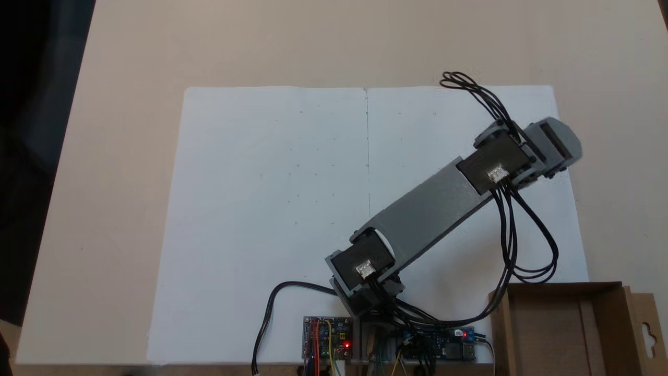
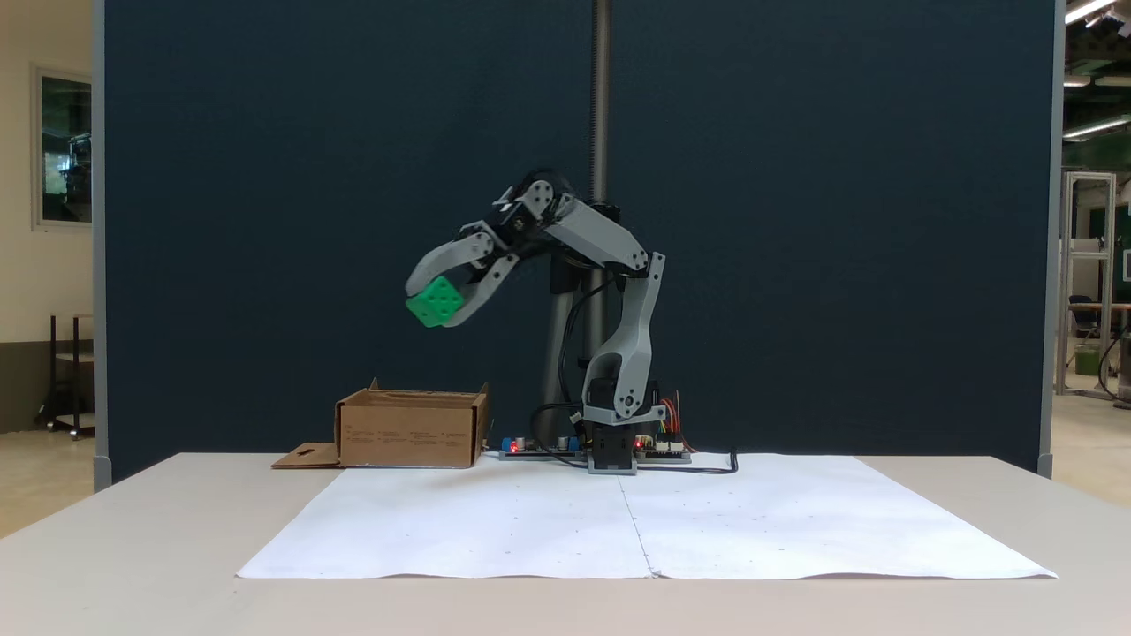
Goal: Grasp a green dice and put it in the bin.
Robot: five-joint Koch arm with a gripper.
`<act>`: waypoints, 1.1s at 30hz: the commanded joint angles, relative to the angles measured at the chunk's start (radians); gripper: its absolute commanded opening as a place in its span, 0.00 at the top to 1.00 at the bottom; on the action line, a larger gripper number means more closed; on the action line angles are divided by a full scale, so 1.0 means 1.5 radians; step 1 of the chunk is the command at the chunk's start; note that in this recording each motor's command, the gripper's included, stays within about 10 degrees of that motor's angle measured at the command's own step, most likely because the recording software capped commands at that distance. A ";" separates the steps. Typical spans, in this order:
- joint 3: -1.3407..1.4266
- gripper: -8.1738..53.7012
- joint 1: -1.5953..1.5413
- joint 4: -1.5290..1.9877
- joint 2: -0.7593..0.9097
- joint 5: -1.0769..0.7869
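Note:
The green dice (image 2: 435, 302) hangs high above the table, held between the two grey fingers of my gripper (image 2: 433, 305), which is shut on it. The bin (image 2: 411, 430) is a brown cardboard box that stands on the table below, beside the arm's base. From above, the bin (image 1: 553, 334) sits at the bottom right with its flap on the right. The gripper (image 1: 554, 142) is over the right edge of the white paper, well short of the bin's near wall. In that view the gripper body hides the dice.
A large white paper sheet (image 1: 271, 209) covers the middle of the beige table. Circuit boards with red lights (image 1: 329, 339) and black cables (image 1: 516, 230) lie by the arm's base. A dark blue screen (image 2: 265, 221) and a metal pole (image 2: 602, 97) stand behind.

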 commanded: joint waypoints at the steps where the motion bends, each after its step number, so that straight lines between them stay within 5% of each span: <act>1: -0.045 0.67 0.077 -0.050 0.007 -0.070; 14: -0.045 0.67 0.482 -0.080 -0.154 -0.188; 33: -0.024 0.67 0.559 -0.008 -0.260 -0.307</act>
